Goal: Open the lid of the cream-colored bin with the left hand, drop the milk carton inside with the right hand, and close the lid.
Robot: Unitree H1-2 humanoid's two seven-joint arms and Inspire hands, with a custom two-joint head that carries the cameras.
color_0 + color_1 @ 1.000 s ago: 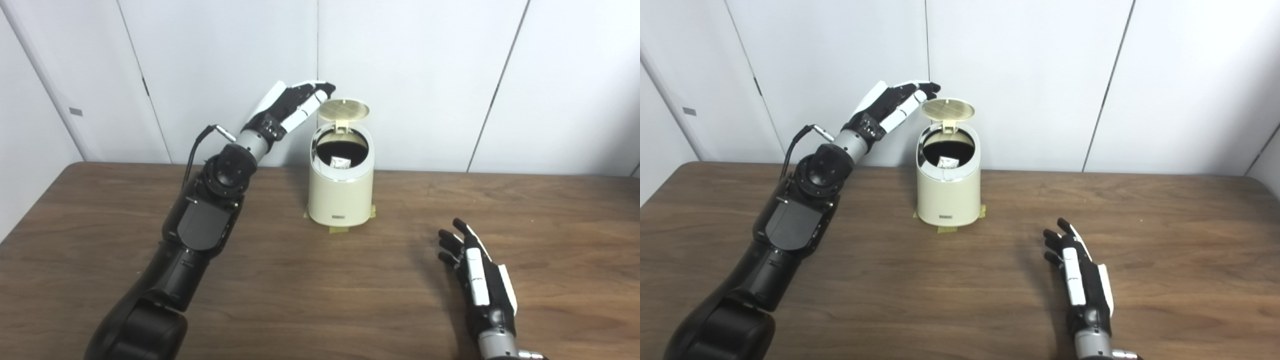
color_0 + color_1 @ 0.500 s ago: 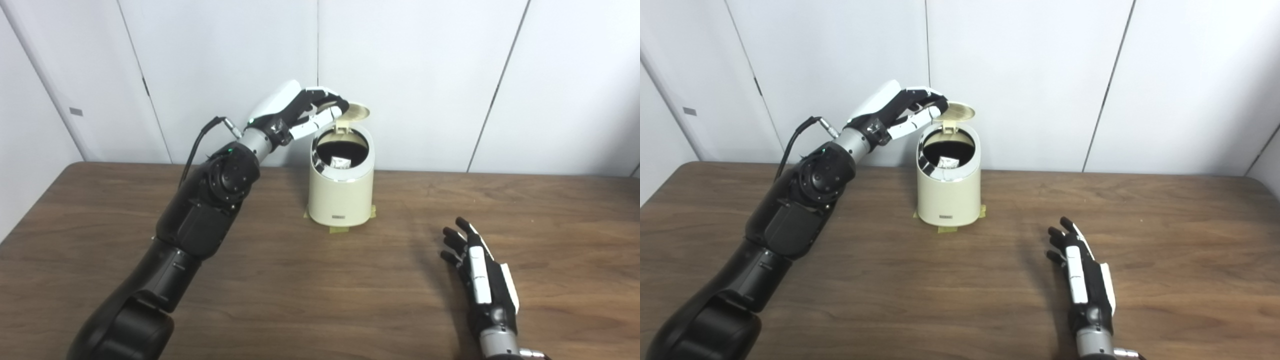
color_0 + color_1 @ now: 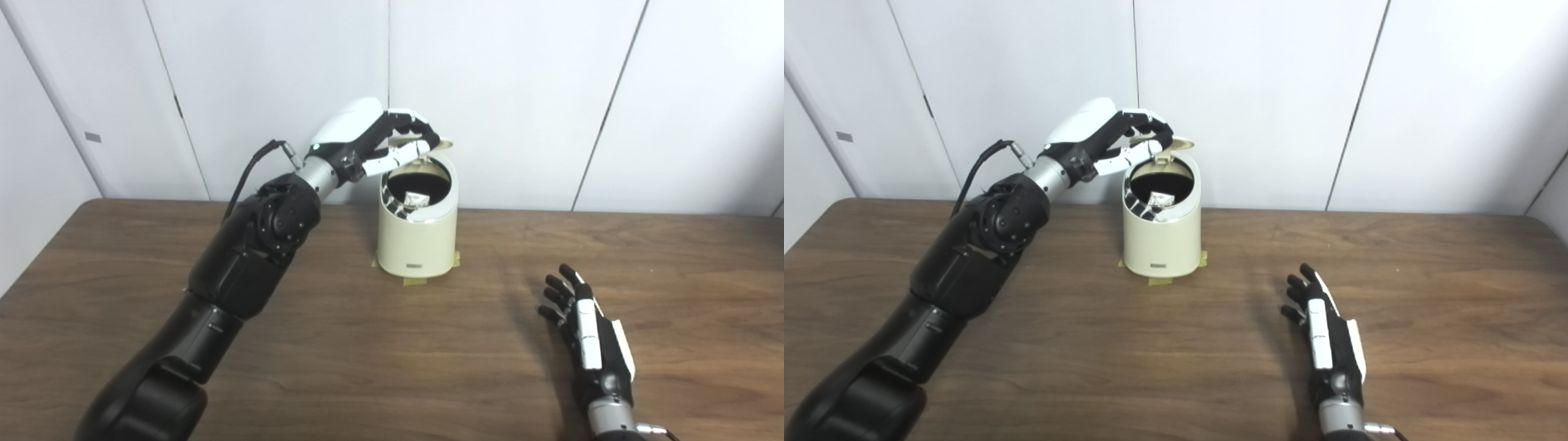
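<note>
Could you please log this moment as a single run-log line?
phase: closing lid | left hand: on lid, part lowered | milk carton: inside bin | right hand: open, idle over table

**Lighting and picture quality**

Illumination is bright, even and diffuse, apparently from overhead. The white wall panels (image 3: 502, 92) behind the left hand (image 3: 373, 138) render pale and nearly featureless, without blown-out glare. Soft shadows lie on the wooden table (image 3: 392, 355): one just left of the right hand (image 3: 1326, 343), another at the foot of the cream-colored bin (image 3: 418, 236) below the left hand. The bin's interior reads as near-black, with a small bright patch inside. Its rim carries a mirror-like reflection. Focus is adequate across the frame, with slight softness and compression grain. The left hand's fingers (image 3: 1151, 131) show mild blur. Edge distortion is negligible.
</note>
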